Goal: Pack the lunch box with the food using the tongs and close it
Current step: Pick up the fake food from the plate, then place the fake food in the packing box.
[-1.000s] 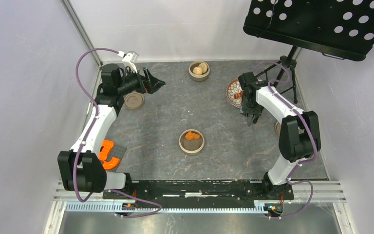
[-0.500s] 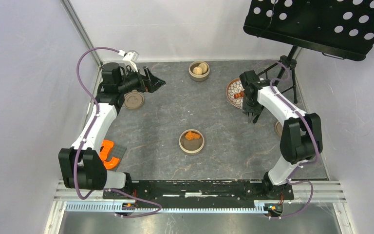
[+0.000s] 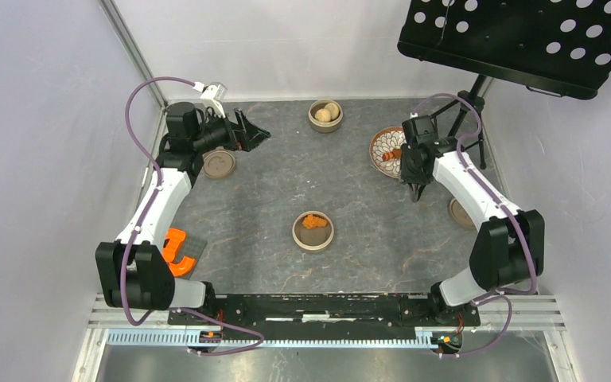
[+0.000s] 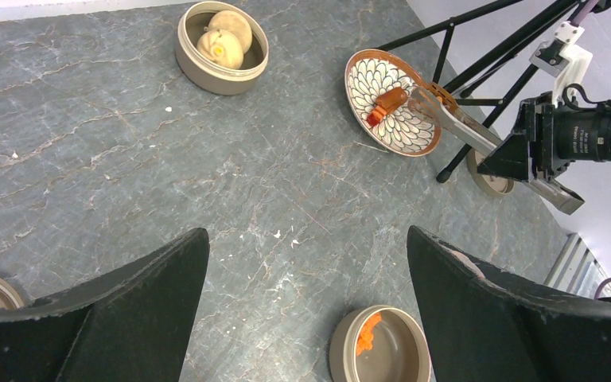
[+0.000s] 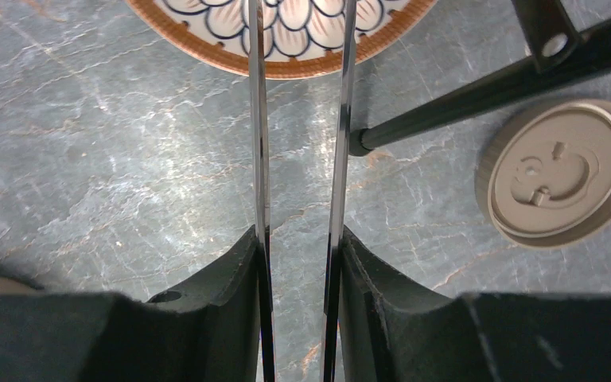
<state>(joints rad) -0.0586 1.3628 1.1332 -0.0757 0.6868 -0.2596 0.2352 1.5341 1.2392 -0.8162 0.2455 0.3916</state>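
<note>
My right gripper (image 5: 298, 239) is shut on the tongs (image 5: 258, 119), whose two slim arms run forward to the patterned plate (image 5: 302, 64). From the left wrist, the tongs (image 4: 461, 123) reach over the plate (image 4: 402, 131) beside an orange food piece (image 4: 386, 104). The round tan lunch box (image 3: 313, 231) sits mid-table with orange crumbed food (image 3: 313, 221) inside. A second tan container (image 3: 325, 114) at the back holds pale buns (image 4: 221, 41). My left gripper (image 3: 253, 134) hangs open and empty above the back left, far from the food.
One tan lid (image 3: 219, 163) lies under the left arm, another (image 5: 561, 171) right of the tongs. A black stand's leg (image 5: 477, 99) ends close to the tongs. An orange tool (image 3: 177, 251) lies at the near left. Grey walls enclose the table.
The right arm has risen a little, keeping the tongs at the plate. Its jaws have squeezed the tongs narrower. The left arm has stayed put.
</note>
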